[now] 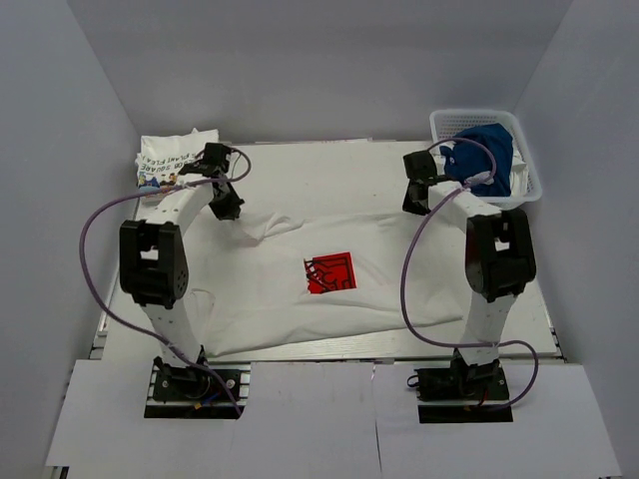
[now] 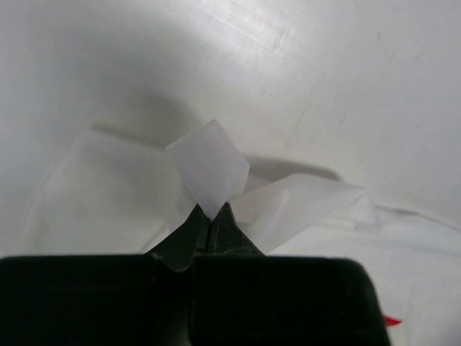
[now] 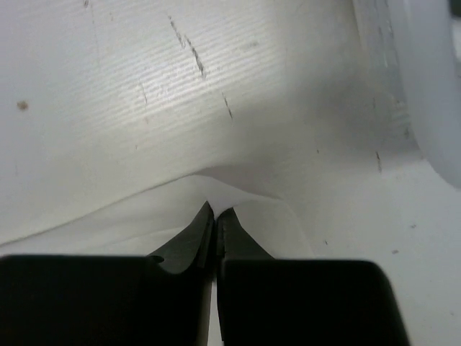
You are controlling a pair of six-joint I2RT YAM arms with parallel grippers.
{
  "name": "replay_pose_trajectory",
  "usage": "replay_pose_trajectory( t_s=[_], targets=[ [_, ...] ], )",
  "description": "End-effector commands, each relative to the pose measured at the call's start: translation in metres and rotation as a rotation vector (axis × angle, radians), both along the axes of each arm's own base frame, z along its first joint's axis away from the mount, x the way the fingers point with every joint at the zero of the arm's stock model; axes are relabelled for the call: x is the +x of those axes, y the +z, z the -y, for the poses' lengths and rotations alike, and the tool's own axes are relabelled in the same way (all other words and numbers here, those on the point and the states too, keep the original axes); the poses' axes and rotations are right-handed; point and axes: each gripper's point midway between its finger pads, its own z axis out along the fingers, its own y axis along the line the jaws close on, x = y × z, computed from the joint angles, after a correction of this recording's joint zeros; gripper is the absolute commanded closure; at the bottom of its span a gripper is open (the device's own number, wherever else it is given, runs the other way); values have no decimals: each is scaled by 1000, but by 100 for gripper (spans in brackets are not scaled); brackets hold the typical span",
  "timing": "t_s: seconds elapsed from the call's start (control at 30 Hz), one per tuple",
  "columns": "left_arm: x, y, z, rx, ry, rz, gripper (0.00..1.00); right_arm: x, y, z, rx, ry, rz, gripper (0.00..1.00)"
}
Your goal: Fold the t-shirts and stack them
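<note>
The white t-shirt (image 1: pixel 260 299) lies long axis left-to-right — left gripper (image 2: pixel 210 214) and right gripper (image 3: pixel 217 215) each clenched on its far edge.

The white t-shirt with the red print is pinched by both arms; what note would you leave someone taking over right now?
The left gripper has its fingers shut on the far left corner of the red-print shirt; the right gripper pinches its far right edge.
That shirt lies spread on the table, unfolded. The cartoon-print shirt sits folded at far left; the blue shirt is bunched in the basket.
Done: one shirt folded. Left: fold this one, stack it, then the blue one.
</note>
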Motion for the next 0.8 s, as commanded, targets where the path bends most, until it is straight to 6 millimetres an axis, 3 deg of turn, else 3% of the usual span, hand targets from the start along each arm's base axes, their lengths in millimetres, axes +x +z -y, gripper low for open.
replay_pose_trajectory(
  t_s=[0.0,0.03,0.1,0.13,0.23,0.3,0.47,0.6,0.63,0.77],
  targets=[
    [-45,40,5,-63,32,14,100,-4,37,-1,-10,94,110,100],
    [-65,32,3,-68,59,-32,100,-7,50,-1,-2,105,149,100],
    [-83,39,9,-100,50,-29,100,-21,42,-1,-8,145,121,100],
    [-97,47,15,-140,31,-17,100,-22,59,1,-7,156,165,100],
    [-129,49,21,-197,16,-40,100,-39,56,5,-10,176,161,100],
    [-151,61,23,-214,-2,-23,100,-47,66,11,-18,170,190,100],
    [-209,57,29,-276,-29,-91,100,-65,75,18,-26,173,208,100],
    [-250,45,27,-293,-32,-157,100,-77,83,22,-38,182,211,100],
    [-263,34,25,-287,-26,-196,100,-80,89,21,-38,190,225,100],
    [-299,16,31,-347,-35,-254,100,-98,77,34,-39,125,203,100]
  ],
)
